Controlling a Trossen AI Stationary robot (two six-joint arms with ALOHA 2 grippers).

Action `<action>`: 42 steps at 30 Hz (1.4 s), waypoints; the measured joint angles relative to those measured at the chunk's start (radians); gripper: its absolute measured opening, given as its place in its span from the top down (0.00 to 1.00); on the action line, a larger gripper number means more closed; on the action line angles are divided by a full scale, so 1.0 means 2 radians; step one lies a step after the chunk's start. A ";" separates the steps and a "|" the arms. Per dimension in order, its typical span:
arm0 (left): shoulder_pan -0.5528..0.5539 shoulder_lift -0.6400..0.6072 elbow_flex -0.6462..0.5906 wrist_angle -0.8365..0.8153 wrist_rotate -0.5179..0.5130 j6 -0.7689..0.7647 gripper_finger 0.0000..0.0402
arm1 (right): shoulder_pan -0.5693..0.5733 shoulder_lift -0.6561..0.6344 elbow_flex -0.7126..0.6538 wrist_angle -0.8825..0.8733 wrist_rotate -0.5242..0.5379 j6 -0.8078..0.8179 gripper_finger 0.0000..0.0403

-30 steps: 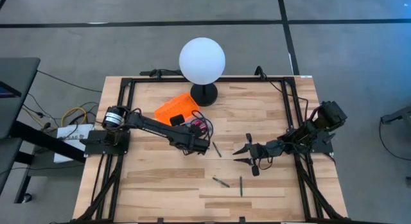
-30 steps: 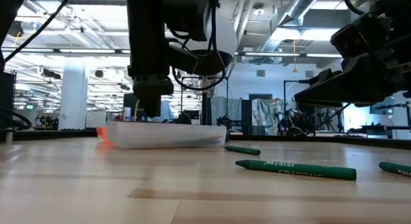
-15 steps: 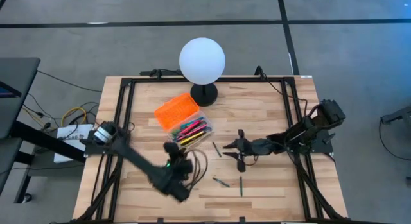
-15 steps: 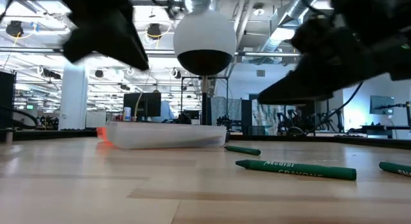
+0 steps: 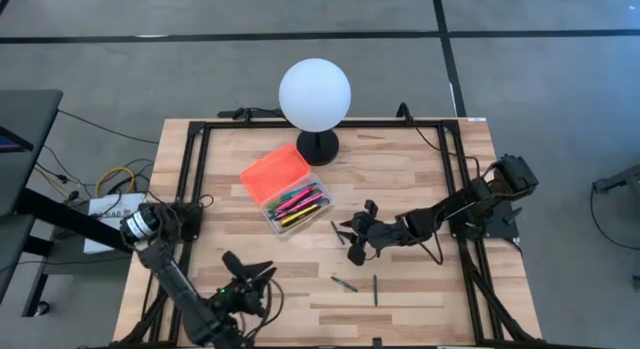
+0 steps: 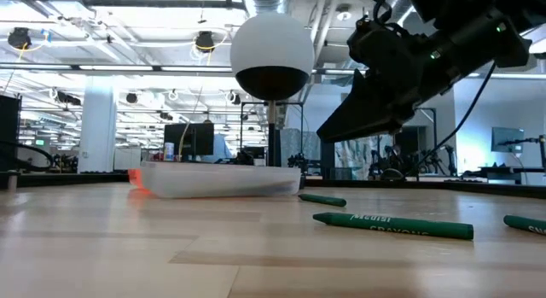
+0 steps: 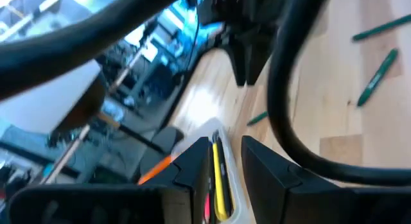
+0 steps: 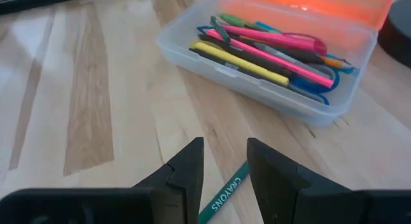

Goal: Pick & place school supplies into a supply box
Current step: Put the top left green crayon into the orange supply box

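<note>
Right gripper [image 8: 223, 161]: fingers parted, empty, poised over green crayon [image 8: 222, 194] just beside open supply box [image 5: 287, 186] at worktop [image 5: 420, 169] centre. Left gripper [image 5: 250, 274]: near front edge, fingers parted, empty.

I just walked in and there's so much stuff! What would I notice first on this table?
First comes the big white globe lamp at the table's far edge. Right beside it sits the supply box, open, with its bright orange lid and pink and yellow pens inside. Then the right gripper hangs with open jaws over a green crayon next to the box.
</note>
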 joint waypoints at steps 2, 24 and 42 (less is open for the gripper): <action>-0.009 0.000 -0.004 -0.004 -0.014 -0.007 0.78 | 0.000 0.000 0.001 -0.003 0.000 0.009 0.72; 0.014 0.000 -0.005 0.003 0.006 -0.006 0.78 | -0.012 0.116 0.025 0.034 -0.001 0.026 0.72; 0.015 0.000 -0.005 0.002 0.009 -0.006 0.78 | -0.024 0.113 0.083 -0.173 -0.031 0.016 0.82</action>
